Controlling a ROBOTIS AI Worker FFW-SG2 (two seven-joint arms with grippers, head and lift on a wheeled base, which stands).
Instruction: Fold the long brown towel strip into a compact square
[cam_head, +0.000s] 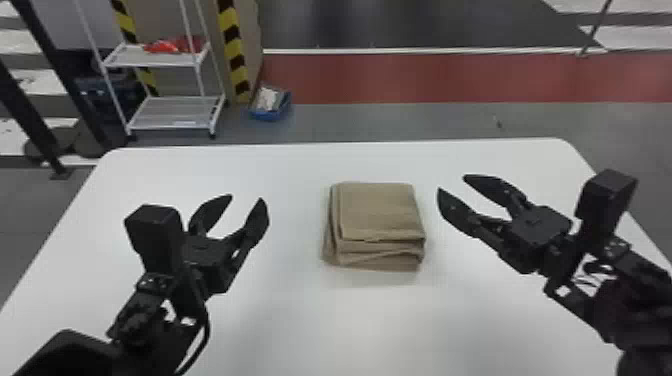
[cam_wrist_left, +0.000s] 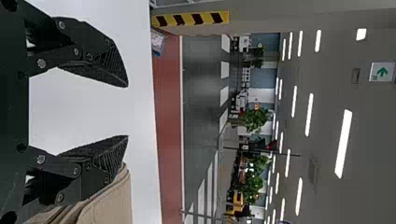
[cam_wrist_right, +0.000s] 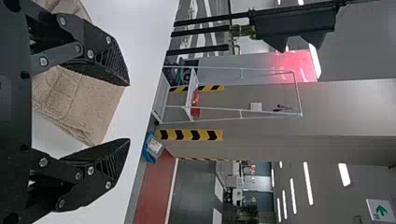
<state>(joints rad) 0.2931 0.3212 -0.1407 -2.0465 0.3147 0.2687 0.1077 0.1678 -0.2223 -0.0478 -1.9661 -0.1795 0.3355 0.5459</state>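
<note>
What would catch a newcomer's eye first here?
The thick, squarish stack of folded brown towel on the white rectangular table. Next, the black left gripper and black right gripper flank it, jaws open. Beyond the table, a yellow-and-black striped strip stands beside a white shelf rack.

Left gripper (cam_head: 245, 200) open, right gripper (cam_head: 451, 185) open

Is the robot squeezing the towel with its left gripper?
No, the left gripper is open, and the towel lies beside it.
</note>
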